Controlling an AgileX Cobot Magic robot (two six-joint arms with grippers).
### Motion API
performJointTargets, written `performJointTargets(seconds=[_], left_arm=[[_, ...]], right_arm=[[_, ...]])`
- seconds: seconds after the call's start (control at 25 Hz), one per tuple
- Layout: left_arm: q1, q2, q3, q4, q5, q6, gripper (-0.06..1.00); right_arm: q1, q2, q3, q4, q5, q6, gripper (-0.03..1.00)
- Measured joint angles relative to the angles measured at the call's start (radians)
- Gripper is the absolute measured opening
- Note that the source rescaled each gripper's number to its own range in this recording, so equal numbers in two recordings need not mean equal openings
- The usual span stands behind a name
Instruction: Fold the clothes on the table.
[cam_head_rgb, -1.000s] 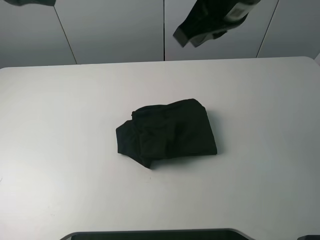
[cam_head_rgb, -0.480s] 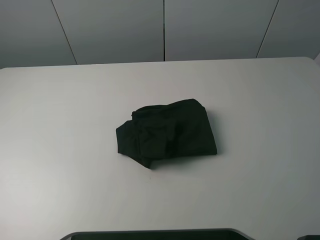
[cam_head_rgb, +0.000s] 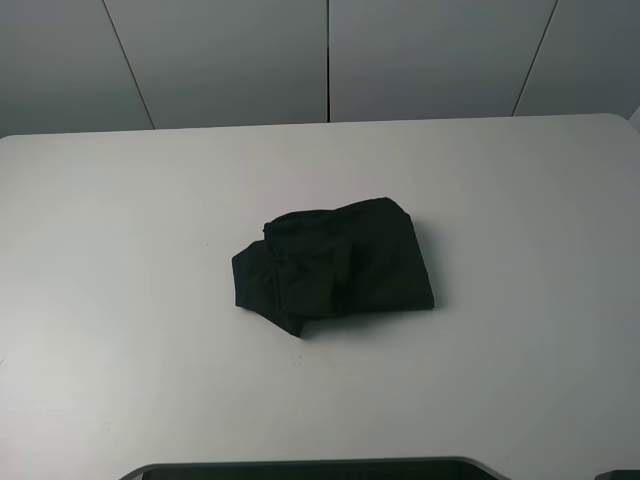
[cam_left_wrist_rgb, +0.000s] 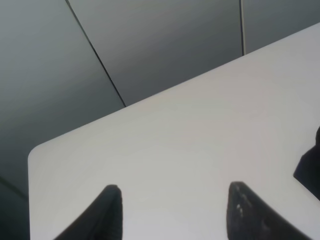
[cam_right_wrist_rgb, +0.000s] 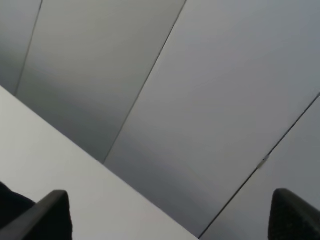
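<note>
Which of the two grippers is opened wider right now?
The right gripper: its fingertips stand near opposite edges of its wrist view, while those of the left gripper sit closer together. Both are open and empty.

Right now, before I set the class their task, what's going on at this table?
Nothing is being handled at this moment. The black T-shirt lies in a folded, slightly uneven bundle near the middle of the white table. The left gripper and the right gripper are both open and empty, clear of the shirt, and neither shows in the high view.
</note>
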Motion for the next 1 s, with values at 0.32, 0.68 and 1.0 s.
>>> performJointTargets(seconds=[0.32,0.68,1.0], left_arm=[[0.000,-0.120,-0.001,-0.016,0.031,-0.016,0.60],[0.000,-0.136,0.007,-0.014,0.032,-0.097,0.60],[0.000,-0.136,0.103,-0.097,0.032,-0.238,0.55]], right_arm=[[-0.242,-0.067,0.045,-0.213,0.004,-0.077,0.93],[-0.563,-0.184,0.063,-0.222,0.004,0.031,0.93],[-0.785,-0.248,0.249,0.098,0.001,0.041,0.93]])
